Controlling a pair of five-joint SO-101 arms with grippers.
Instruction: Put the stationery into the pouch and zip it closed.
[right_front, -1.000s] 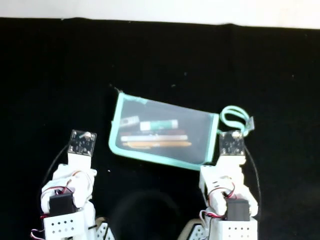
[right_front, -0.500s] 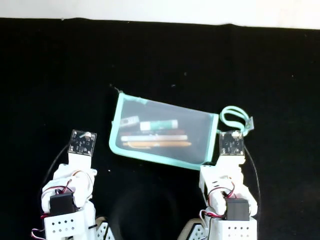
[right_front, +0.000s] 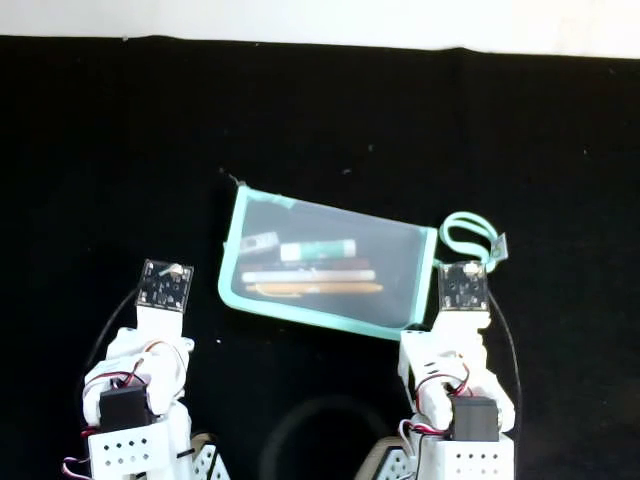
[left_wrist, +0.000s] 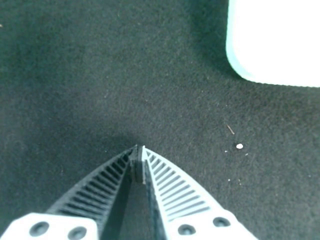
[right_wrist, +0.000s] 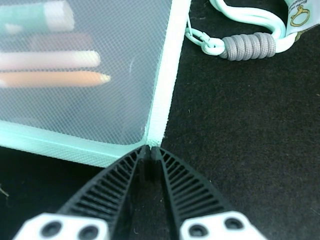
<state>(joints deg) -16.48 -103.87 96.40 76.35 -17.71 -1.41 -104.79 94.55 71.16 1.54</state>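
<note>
Fingers (left_wrist: 167, 182) of left gripper (left_wrist: 139, 150) are pressed tip to tip w/ nothing btwn them, over bare black cloth (right_front: 110, 140). A corner of the pouch (left_wrist: 272, 42) shows apart from those tips, no contact. Right gripper (right_wrist: 150, 150) is likewise pinched together and empty, its tips right at the pouch's near corner on the strap end; touching or just short of it, can't tell.

Pouch (right_front: 395, 275) lies flat mid-table, btwn and beyond the two arms. It's a see-through mesh panel w/ mint-green edging. Long axis runs across the table but slanted: the end on the left arm's side sits farther from the arms, the end on the right arm's side nearer. Mint strap (right_front: 466, 234) w/ a grey wrapped section trails off that right-side end, looped on the cloth beside the pouch.

Stationery is inside, all lying approx along the pouch's length: white-and-green stick (right_front: 318, 249), dark pen (right_front: 310, 266), orange pencil (right_front: 315, 289), and a small pale item (right_front: 258, 241) toward the left-side end. Pencil's point faces the strap end. Whether the zip is shut, can't tell.
</note>
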